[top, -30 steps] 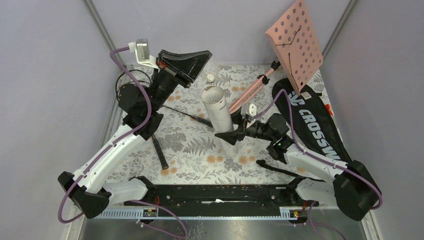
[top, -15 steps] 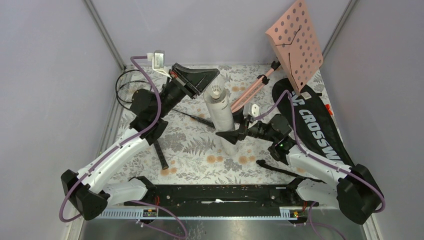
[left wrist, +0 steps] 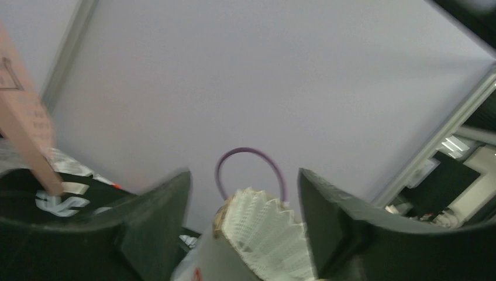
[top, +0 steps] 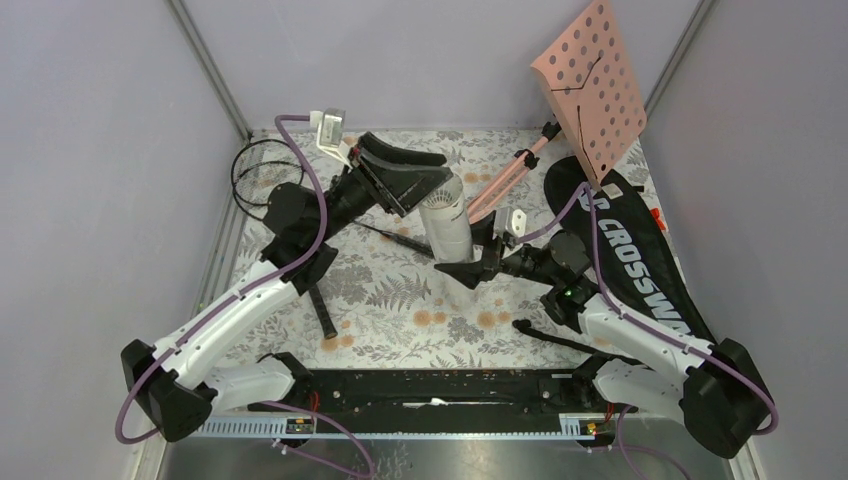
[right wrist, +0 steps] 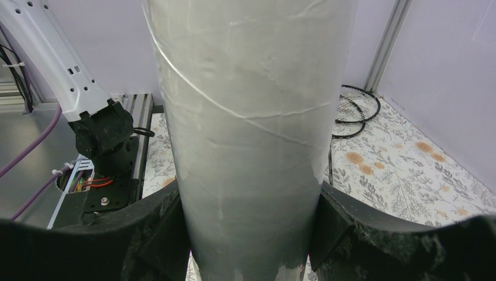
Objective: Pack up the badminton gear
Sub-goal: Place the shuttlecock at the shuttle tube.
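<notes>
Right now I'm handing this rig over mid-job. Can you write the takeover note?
Right gripper: shut on the white tube, holding it roughly upright mid-table.
Left gripper: at the tube's mouth, fingers either side of a shuttlecock. Opening to release it.
Bag: lies along the right side.
Rackets: on the table outside the bag, heads in the far left corner.
Done: shuttlecock entering the tube, feathers protruding.
Left: seat it, then probably bag the rackets and tube.
</notes>
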`<action>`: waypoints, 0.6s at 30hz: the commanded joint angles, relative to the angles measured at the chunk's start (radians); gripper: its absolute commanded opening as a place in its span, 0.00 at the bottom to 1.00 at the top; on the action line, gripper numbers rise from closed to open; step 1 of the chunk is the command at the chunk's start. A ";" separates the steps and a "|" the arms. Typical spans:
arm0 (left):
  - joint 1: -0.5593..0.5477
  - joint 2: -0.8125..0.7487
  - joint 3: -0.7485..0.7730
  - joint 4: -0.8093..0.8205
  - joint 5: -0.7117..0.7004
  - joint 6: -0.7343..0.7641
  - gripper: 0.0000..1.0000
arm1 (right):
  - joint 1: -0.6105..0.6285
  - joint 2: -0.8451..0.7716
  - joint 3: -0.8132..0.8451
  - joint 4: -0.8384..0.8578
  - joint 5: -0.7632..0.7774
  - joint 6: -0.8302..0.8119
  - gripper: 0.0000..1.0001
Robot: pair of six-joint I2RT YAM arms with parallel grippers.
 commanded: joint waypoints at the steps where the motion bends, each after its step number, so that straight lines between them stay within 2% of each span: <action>1: -0.016 -0.059 0.060 -0.064 0.048 0.090 0.95 | 0.009 -0.041 0.021 0.094 0.016 0.009 0.46; 2: -0.018 -0.074 0.066 -0.088 0.037 0.123 0.99 | 0.010 -0.043 0.021 0.093 0.016 0.010 0.46; 6: -0.018 -0.158 0.095 -0.245 -0.048 0.266 0.99 | 0.010 -0.058 0.016 0.086 0.021 0.014 0.46; 10: -0.018 -0.271 0.046 -0.356 -0.184 0.380 0.99 | 0.010 -0.091 -0.008 0.085 0.040 0.020 0.46; 13: -0.019 -0.347 -0.039 -0.381 -0.276 0.411 0.99 | 0.009 -0.120 -0.021 0.069 0.088 0.042 0.46; 16: -0.019 -0.393 -0.152 -0.329 -0.199 0.460 0.99 | 0.010 -0.143 -0.022 0.033 0.144 0.073 0.46; 18: -0.019 -0.396 -0.225 -0.257 -0.002 0.498 0.99 | 0.008 -0.155 -0.017 0.002 0.144 0.082 0.47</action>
